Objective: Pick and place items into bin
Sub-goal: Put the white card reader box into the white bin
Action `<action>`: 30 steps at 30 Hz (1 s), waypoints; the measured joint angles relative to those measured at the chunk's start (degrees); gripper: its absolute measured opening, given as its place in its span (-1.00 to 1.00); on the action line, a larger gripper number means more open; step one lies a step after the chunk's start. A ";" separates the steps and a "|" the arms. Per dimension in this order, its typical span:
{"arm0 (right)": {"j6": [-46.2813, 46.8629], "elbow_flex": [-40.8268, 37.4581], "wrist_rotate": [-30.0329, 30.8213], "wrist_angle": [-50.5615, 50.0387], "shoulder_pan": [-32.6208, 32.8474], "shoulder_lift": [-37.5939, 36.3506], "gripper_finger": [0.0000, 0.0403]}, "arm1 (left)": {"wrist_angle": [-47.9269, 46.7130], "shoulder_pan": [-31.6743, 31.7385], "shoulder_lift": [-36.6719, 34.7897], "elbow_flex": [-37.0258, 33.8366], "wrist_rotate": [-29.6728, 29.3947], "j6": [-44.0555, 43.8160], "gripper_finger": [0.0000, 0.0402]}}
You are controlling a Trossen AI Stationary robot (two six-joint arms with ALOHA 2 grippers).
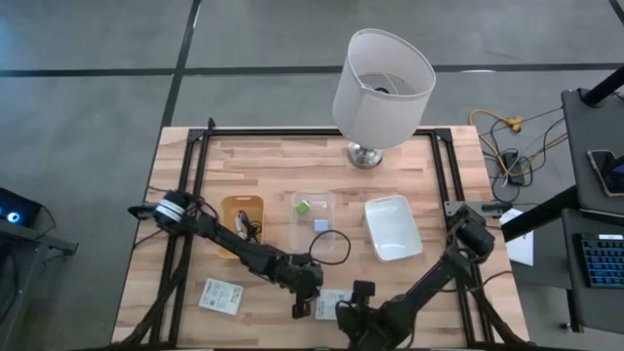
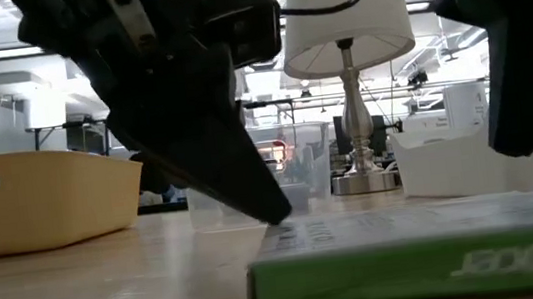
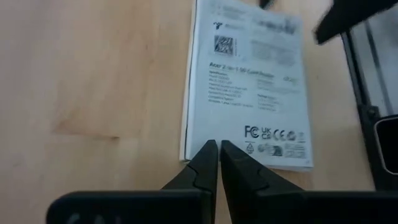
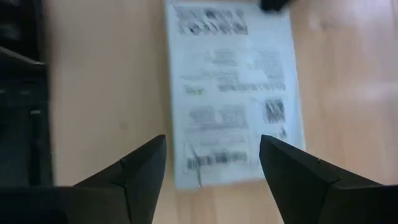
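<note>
A flat white packet with green print (image 1: pixel 331 299) lies on the table near its near edge, between both grippers. My left gripper (image 3: pixel 218 145) is shut, with its tips at the packet's (image 3: pixel 255 87) edge. My right gripper (image 4: pixel 212 146) is open and hovers over the other end of the packet (image 4: pixel 233 93), one finger on either side, touching nothing. A second packet (image 1: pixel 221 295) lies flat further left. A yellow bin (image 1: pixel 230 207) holds coiled cables. A clear container (image 1: pixel 295 232) holds a green cube (image 1: pixel 303 207) and a grey-blue cube (image 1: pixel 321 225). My left gripper has its shut fingertips (image 2: pixel 279 216) just above the packet's top face at its edge (image 3: pixel 233 134), near one corner. The fingers slant down from the table's left. The packet (image 2: pixel 409 254) lies flat on the table.
A big white lamp (image 1: pixel 382 88) stands at the far edge. A white tray (image 1: pixel 392 226) sits right of the clear container. A thin black cable (image 1: pixel 336 244) loops beside the container. Bare wood lies at the table's far left and near left.
</note>
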 joint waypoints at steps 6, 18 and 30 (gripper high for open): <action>-2.25 0.46 -0.47 -0.82 -0.49 -0.69 0.27 | 0.83 -0.10 -1.82 0.39 -2.46 1.52 -0.98; -5.96 2.02 -0.70 0.99 0.04 -0.36 0.33 | -1.42 2.51 -0.27 0.13 -6.94 2.82 -0.98; -7.09 2.04 -2.22 3.59 0.65 -0.30 0.24 | 1.12 2.86 1.96 0.50 0.02 2.62 -0.98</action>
